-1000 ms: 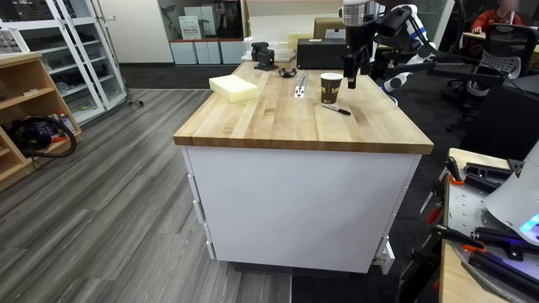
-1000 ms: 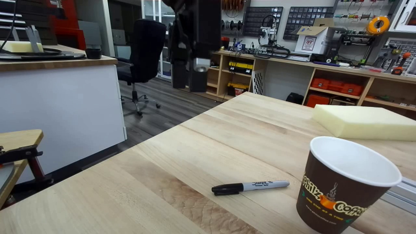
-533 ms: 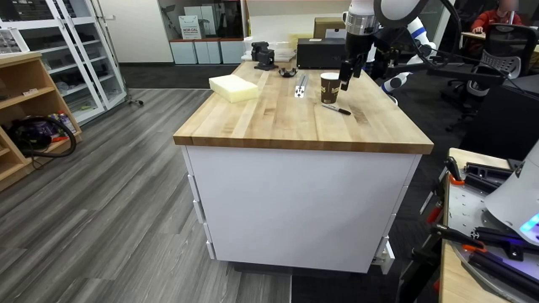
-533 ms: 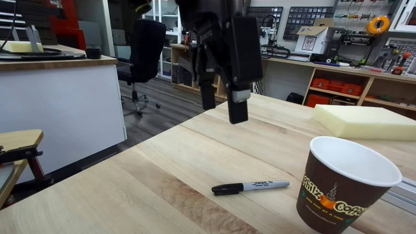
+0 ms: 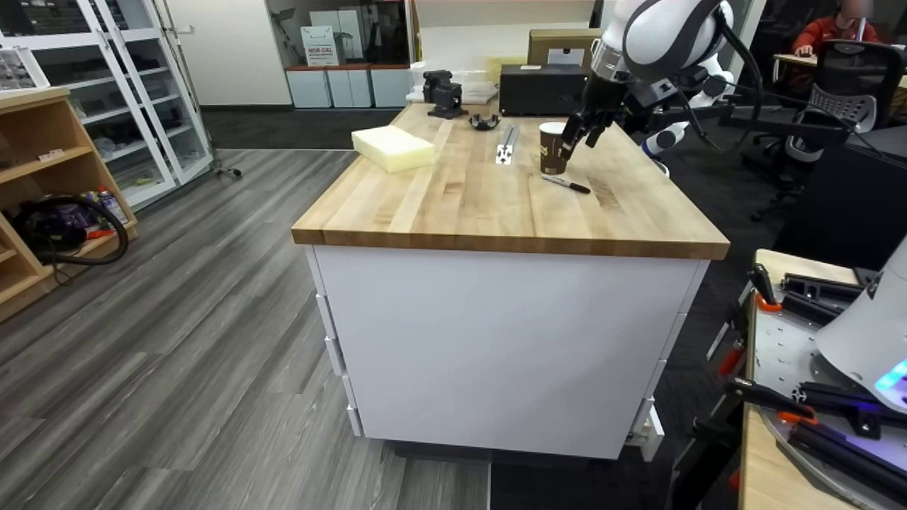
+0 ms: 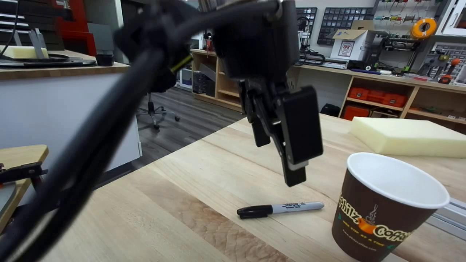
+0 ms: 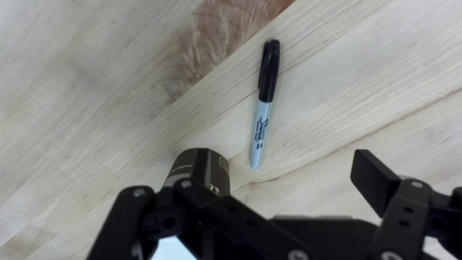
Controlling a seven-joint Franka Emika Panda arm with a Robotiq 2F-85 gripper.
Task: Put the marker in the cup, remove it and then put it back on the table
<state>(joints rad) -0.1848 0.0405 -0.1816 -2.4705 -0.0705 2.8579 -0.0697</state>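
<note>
Spread wide and empty, the Robotiq gripper is poised above the butcher-block table, where the Sharpie marker is seen left of the Philz coffee cup in an exterior view; insertion, removal and return are all judged undone.

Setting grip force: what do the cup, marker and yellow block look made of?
Cup: probably coated paper; printed dark brown wall, smooth white inside, rounded rim.
Marker: likely hard plastic; smooth gray barrel, faint sheen on the black cap.
Block: perhaps foam; matte, even pale yellow, slightly soft edges, but pores can't be made out.
</note>
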